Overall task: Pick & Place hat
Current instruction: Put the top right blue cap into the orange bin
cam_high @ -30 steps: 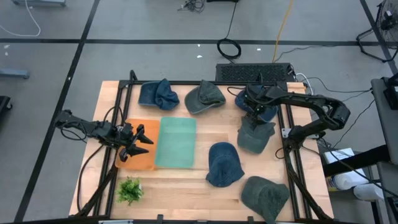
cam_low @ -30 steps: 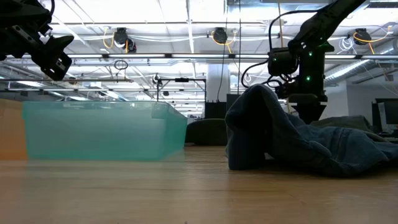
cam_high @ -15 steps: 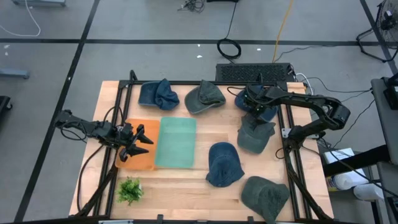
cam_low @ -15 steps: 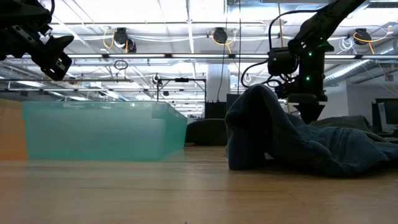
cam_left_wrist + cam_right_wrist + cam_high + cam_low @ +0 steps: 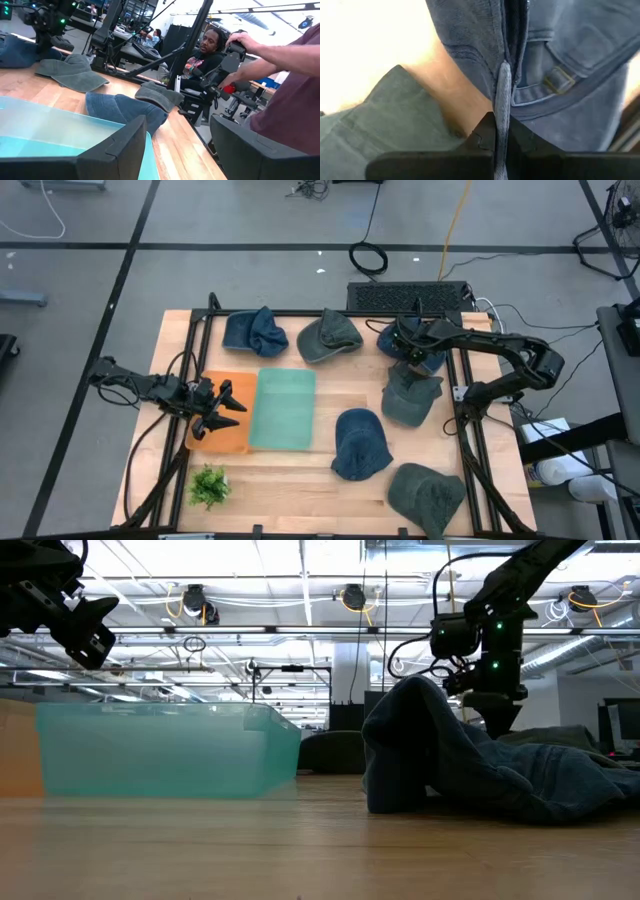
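A blue hat (image 5: 560, 55) lies at the table's far right, beside a green hat (image 5: 375, 130). In the high view this blue hat (image 5: 387, 335) is partly under my right gripper (image 5: 408, 352), which is shut on it; the right wrist view shows my right gripper (image 5: 502, 137) and the hat's back strap buckle (image 5: 556, 78). My left gripper (image 5: 226, 408) hangs open above the orange bin (image 5: 228, 437), next to the teal bin (image 5: 284, 408). In its wrist view my left gripper (image 5: 180, 150) has nothing between its fingers. My right gripper pinches a raised ridge of the blue hat's cloth (image 5: 504, 95) between its two fingers, close to the back strap opening. The fingers come from above, pointing down, and lie along the ridge. The rest of the hat lies spread on the table below.
Other hats lie on the table: blue (image 5: 255, 332), green (image 5: 330, 335), green (image 5: 408, 398), blue (image 5: 360, 442), green (image 5: 428, 495). A small plant (image 5: 208, 485) sits near left. A black frame (image 5: 460, 380) edges the table. A person (image 5: 280, 80) stands beyond the table.
My right gripper has shut on the blue hat's cloth at the table's far right. The left arm has kept still.
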